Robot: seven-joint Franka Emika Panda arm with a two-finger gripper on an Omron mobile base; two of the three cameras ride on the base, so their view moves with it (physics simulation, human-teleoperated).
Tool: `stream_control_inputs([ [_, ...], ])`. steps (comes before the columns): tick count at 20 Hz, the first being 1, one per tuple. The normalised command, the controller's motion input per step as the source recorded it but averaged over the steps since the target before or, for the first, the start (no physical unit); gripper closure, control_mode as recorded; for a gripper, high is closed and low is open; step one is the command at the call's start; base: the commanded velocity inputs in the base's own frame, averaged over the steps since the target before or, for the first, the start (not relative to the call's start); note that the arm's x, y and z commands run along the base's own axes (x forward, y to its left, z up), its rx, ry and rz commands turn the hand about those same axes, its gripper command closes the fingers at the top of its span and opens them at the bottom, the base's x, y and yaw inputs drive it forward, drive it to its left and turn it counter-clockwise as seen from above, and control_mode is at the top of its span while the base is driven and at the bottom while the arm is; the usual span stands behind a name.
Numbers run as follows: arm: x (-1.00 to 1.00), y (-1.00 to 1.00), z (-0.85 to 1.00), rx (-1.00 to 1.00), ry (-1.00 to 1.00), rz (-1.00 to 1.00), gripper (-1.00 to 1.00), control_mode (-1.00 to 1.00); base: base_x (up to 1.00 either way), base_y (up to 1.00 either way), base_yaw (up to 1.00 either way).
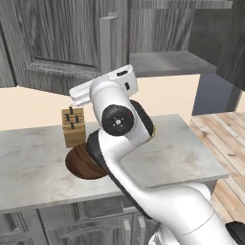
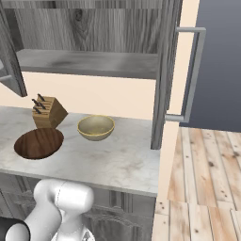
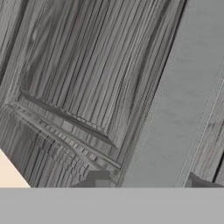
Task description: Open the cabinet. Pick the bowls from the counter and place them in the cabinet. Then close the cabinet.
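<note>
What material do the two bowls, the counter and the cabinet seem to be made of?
Wide shallow dark brown bowl: looks like wood, faint grain, matte. Smaller deep beige-tan bowl: possibly ceramic or pale wood; smooth, speckled, hard to tell. Light marbled counter: stone-like, grey veins, thick edge. Tall dark grey cabinet: wood, by its strong grain lines.

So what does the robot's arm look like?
The arm is glossy white, made of fat rounded tube sections. Its joints are dark: one round black cap has small silver dots on it. The hand end is a flat white block with a dark slot.
</note>
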Motion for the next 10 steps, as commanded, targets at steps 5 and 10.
stream_control_inputs([
  [5,0.0,0.15,-0.01,0.0,-0.01,0.0,-1.0,-1.0,0.0,0.0,0.0],
  [10,-0.49,0.0,0.0,0.0,-0.05,0.01,-1.0,-1.0,0.0,0.0,0.0],
])
